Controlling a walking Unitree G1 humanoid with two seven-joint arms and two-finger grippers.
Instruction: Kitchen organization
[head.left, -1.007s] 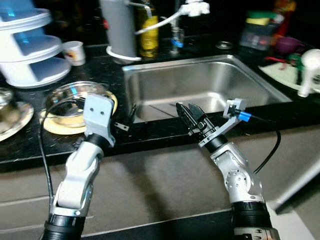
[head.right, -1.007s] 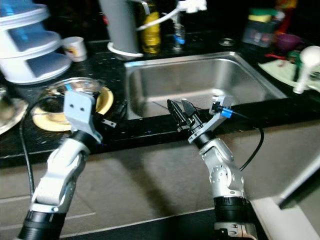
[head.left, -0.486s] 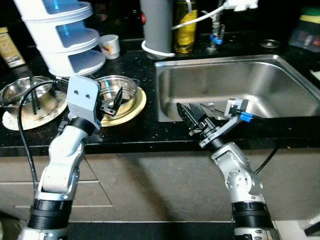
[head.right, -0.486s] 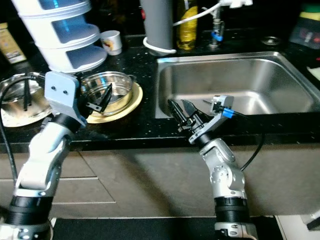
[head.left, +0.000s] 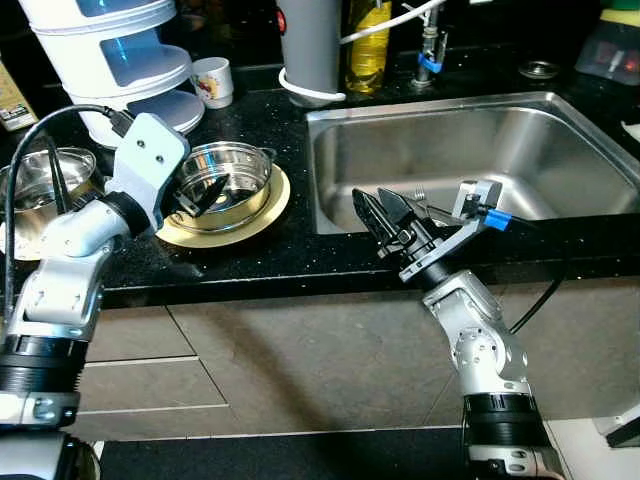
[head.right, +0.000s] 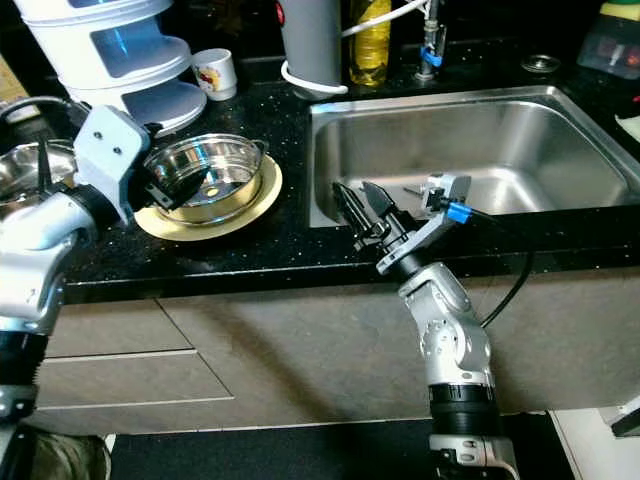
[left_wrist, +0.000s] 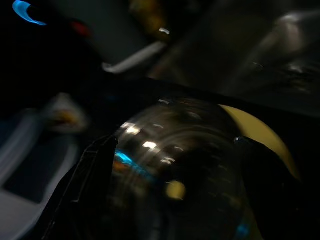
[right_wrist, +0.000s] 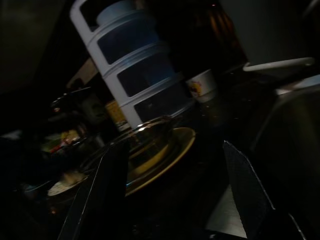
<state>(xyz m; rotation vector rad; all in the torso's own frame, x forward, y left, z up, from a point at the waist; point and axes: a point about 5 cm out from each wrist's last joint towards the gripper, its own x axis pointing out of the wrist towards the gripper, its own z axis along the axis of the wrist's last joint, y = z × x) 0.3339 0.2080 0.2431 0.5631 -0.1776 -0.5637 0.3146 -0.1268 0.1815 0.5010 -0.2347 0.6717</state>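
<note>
While the left gripper (head.left: 203, 193) is hanging, fingers apart, over the steel bowl (head.left: 222, 180) sitting on the yellow plate (head.left: 268, 203), nothing appears lifted yet. Beside the sink (head.left: 560, 112), the right gripper (head.left: 382, 215) is waiting, spread and empty. Blur is obscuring the bowl's contents.

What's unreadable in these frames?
- Left gripper over the steel pot: whether it touches is unclear, left wrist view blurred and dark.
- Second steel bowl: left arm and cable cover much of it.
- Mug: print too small.
- Tiered container: top cut by the frame edge.
</note>
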